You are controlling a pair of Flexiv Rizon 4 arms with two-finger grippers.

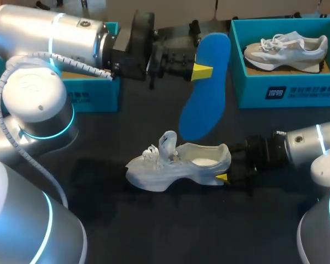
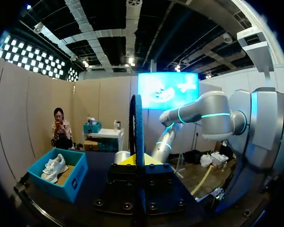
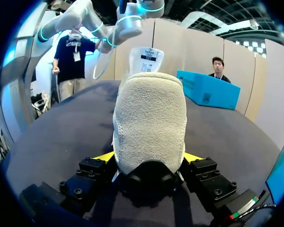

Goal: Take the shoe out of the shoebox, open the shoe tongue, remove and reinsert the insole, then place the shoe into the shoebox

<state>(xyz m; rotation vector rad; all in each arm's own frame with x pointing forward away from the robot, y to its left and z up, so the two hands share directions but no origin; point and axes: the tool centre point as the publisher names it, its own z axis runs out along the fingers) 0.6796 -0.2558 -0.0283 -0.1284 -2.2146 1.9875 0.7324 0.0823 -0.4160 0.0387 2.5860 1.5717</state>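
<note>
A white shoe point(image 1: 179, 165) stands on the dark table, toe to the left, with its tongue point(image 1: 168, 140) lifted upright. From the right, my right gripper point(image 1: 226, 177) is shut on the heel; in the right wrist view the heel point(image 3: 149, 118) fills the space between both yellow fingers of the gripper point(image 3: 148, 158). The blue insole point(image 1: 206, 88) hangs in the air above and behind the shoe, with my left gripper point(image 1: 201, 71) shut on its upper part. In the left wrist view the insole point(image 2: 138, 127) shows edge-on, pinched in the gripper point(image 2: 138, 161).
An open teal shoebox point(image 1: 286, 91) at the back right holds a second grey-white shoe point(image 1: 286, 48). Another teal shoebox point(image 1: 91, 96) stands at the back left, mostly hidden behind my left arm. The second shoe's box point(image 2: 61, 177) also shows in the left wrist view.
</note>
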